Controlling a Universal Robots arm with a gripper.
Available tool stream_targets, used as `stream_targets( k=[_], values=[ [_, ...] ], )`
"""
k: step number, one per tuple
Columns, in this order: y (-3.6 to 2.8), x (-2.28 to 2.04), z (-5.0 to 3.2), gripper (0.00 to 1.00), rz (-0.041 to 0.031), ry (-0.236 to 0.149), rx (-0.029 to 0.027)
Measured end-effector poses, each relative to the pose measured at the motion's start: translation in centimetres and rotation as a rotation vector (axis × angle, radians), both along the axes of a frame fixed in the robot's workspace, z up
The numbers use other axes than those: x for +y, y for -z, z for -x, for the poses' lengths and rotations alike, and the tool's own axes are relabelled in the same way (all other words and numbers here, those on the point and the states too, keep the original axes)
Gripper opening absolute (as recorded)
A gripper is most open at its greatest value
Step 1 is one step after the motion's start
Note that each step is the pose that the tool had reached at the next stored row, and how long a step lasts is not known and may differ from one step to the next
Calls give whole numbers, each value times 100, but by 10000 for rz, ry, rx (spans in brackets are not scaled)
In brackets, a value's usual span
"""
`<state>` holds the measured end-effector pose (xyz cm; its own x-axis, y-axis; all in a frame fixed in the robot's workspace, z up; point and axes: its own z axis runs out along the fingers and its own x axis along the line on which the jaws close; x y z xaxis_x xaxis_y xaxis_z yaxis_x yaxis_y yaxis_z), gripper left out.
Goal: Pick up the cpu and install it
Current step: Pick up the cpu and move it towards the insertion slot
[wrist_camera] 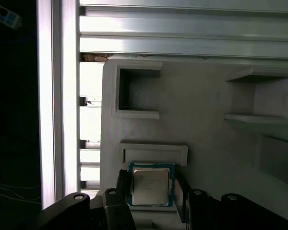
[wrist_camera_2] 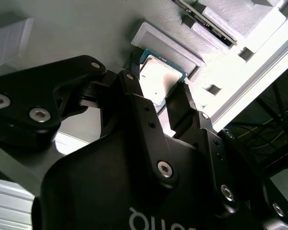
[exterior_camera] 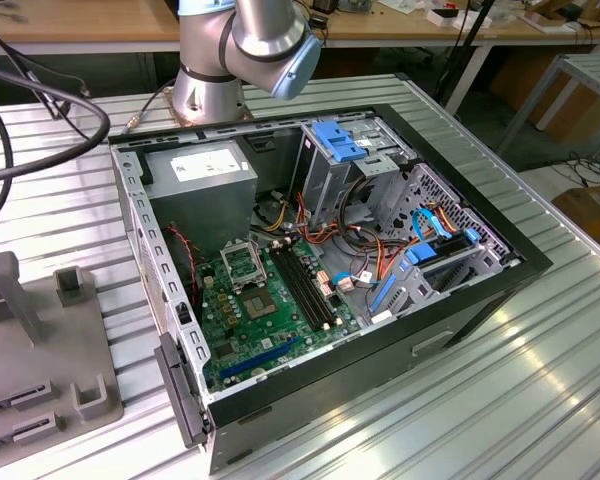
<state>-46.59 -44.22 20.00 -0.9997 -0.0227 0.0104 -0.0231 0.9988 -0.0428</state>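
Pickup underway: gripper [wrist_camera: 151,178] straddles the cpu [wrist_camera: 151,187], which lies flat in its grey holder [wrist_camera: 206,143]; whether it is clamped I cannot tell, and fitting it to the motherboard [exterior_camera: 275,320] is not yet done.

Cpu [wrist_camera: 151,186]: silver-grey face, teal-green rim. End effector [wrist_camera_2: 159,77]: black. Holder [wrist_camera: 206,139]: pale grey. Motherboard [exterior_camera: 265,320]: green.

An open computer case [exterior_camera: 380,357] lies on the slatted table [exterior_camera: 500,400], the arm's base [exterior_camera: 212,88] beyond it.
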Motion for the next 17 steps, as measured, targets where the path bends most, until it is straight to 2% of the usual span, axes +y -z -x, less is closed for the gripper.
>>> stream_targets(
  k=[7, 17],
  values=[
    [-52, 0, 0, 47, -1, 2, -1],
    [-56, 0, 0, 47, 0, 7, 0]
  ],
)
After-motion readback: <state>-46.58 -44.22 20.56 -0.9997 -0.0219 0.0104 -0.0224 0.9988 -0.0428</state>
